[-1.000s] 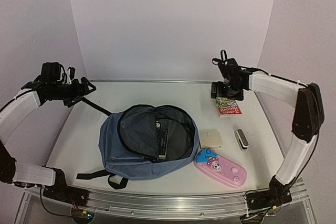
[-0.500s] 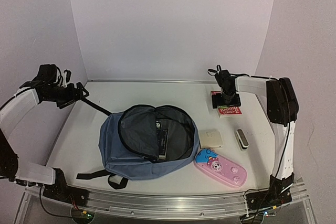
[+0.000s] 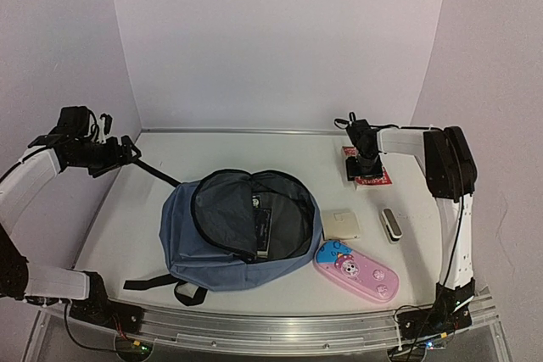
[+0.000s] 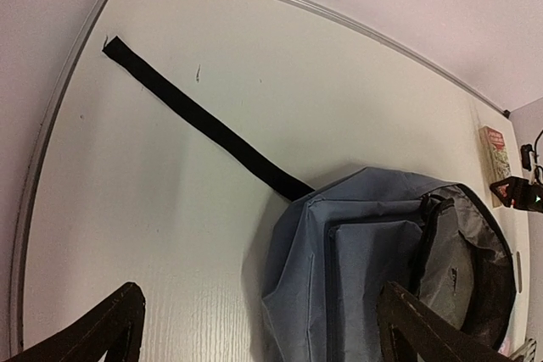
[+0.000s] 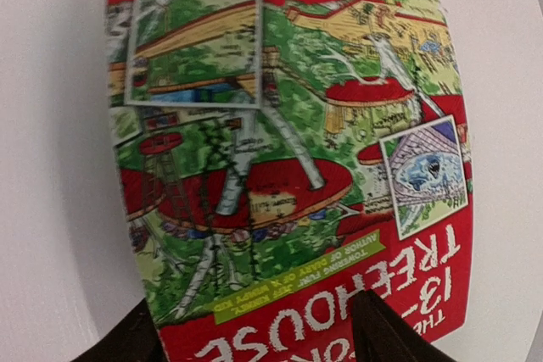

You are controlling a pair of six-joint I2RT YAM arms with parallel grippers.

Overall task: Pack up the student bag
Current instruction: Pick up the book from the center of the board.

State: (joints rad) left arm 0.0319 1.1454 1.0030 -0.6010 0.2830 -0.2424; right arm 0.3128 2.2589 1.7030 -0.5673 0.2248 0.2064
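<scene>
The slate-blue student bag [image 3: 191,239] lies in the middle of the table with its mouth unzipped wide, showing dark grey lining and a dark flat item [image 3: 261,228] inside. It also shows in the left wrist view [image 4: 365,243], with one black strap [image 4: 199,119] stretched toward the back left corner. My left gripper [image 3: 130,150] is open and empty, held above the table's left side, apart from the bag. My right gripper [image 3: 365,167] is open and low over a red picture book [image 5: 280,142] at the back right. One finger [image 5: 382,332] is over the cover and the other is at the book's left edge.
A beige square pad [image 3: 341,224], a small black and white oblong [image 3: 389,225] and a pink pencil case [image 3: 356,270] lie right of the bag. The table's rear rim [image 4: 339,19] and walls are close behind both arms.
My right arm has reached down and back, bringing its gripper low onto the red book. My left gripper has drawn slightly left. The bag and other items have not moved.
</scene>
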